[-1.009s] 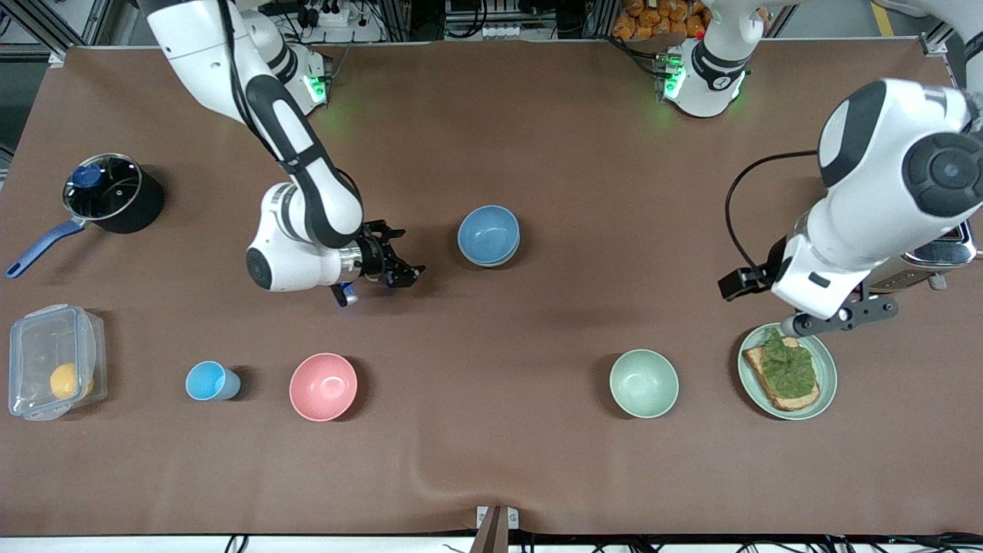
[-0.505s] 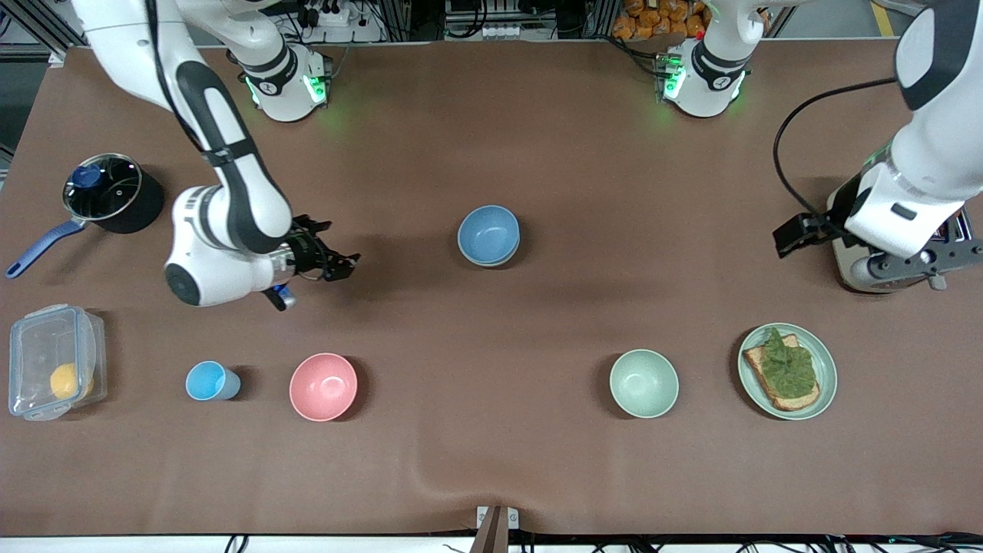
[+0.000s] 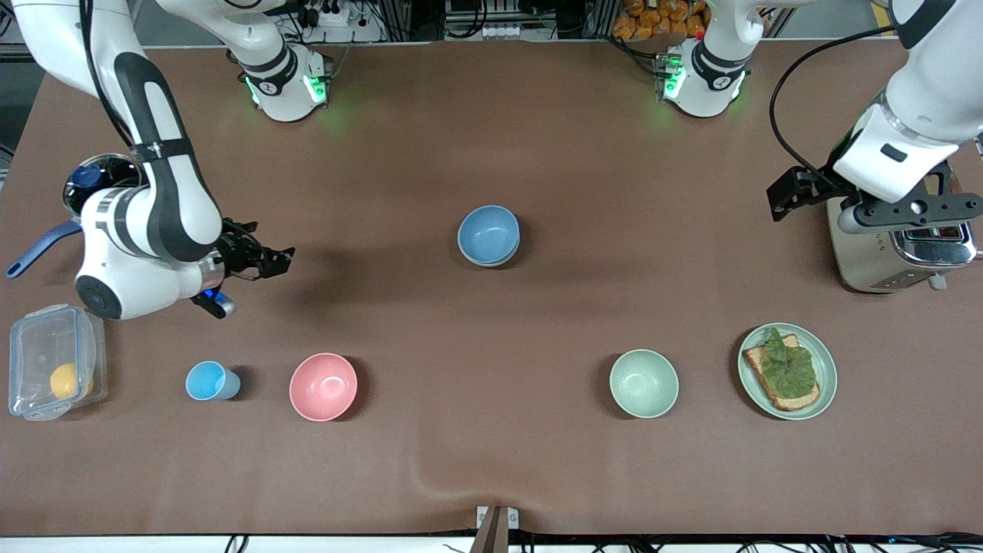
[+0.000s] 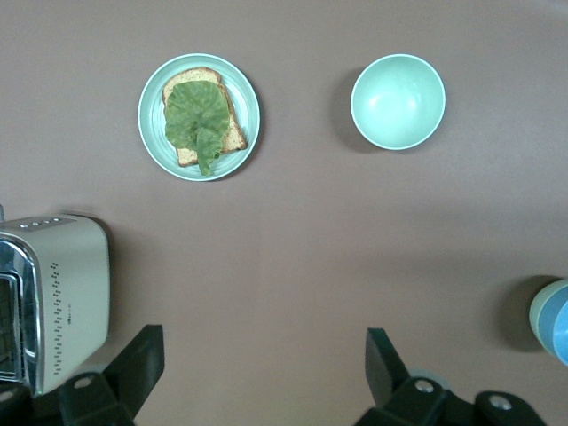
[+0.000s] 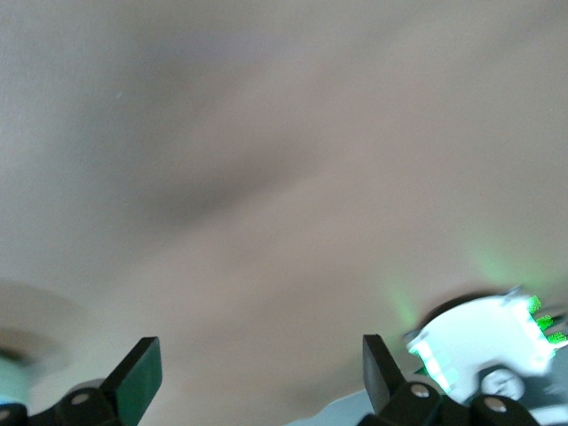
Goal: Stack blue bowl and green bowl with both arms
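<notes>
Near the front edge, the pale mint bowl [image 3: 643,382] is sitting untouched. At mid-bench the blue bowl [image 3: 488,233] is resting in what looks like the green bowl [image 4: 538,312], so stacking seems finished. Both arms are withdrawing: right gripper [image 3: 270,259] toward its end edge, left gripper [image 3: 910,209] over the toaster [image 3: 895,257], fingers spread wide and empty.

Front view high, facing robots; left wrist looks down, sharing toaster [image 3: 898,250] [image 4: 53,297].

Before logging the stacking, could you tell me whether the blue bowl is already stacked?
Stacked: the blue bowl sits in another bowl, whose rim shows beneath it; colour unclear.
</notes>
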Controlling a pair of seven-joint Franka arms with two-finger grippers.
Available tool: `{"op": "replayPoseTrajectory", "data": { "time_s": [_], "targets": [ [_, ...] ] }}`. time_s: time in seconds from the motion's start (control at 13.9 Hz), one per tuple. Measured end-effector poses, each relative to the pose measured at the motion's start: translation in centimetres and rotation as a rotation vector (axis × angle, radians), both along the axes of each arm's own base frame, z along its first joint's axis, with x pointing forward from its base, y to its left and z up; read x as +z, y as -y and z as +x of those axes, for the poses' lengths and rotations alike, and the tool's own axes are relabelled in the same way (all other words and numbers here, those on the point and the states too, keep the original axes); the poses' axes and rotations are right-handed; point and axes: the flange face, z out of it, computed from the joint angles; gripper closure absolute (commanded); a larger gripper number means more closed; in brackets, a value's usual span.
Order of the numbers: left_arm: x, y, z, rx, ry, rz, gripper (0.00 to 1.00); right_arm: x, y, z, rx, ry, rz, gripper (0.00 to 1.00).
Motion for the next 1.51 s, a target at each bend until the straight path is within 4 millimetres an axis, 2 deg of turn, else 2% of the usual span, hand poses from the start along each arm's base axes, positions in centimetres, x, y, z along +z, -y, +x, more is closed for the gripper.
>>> {"op": "replayPoseTrajectory", "data": {
  "time_s": [0.14,0.22,0.65,1.01,1.15,1.51],
  "targets": [
    [0.5,-1.4,-0.2,-0.038,-0.008,0.003,0.00,1.9,1.5,0.6,0.101,0.037,-0.020,0.00],
    [0.6,-1.9,-0.3,-0.042,-0.011,-0.003,0.00,3.5,2.0,0.9,0.127,0.043,-0.015,0.00],
    [3.0,-2.9,-1.1,-0.028,-0.021,-0.027,0.00,15.9,3.4,2.6,0.202,0.118,-0.055,0.00],
    [3.3,-3.0,-0.8,-0.026,-0.020,-0.028,0.00,24.5,4.7,1.3,0.395,0.280,-0.015,0.00],
    [3.4,-3.1,-0.7,-0.024,-0.018,-0.029,0.00,26.7,5.5,1.1,0.476,0.333,0.024,0.00],
    [3.7,-3.1,-0.7,-0.052,-0.016,-0.042,0.00,30.0,6.0,1.6,0.522,0.465,0.020,0.00]
  ]
}}
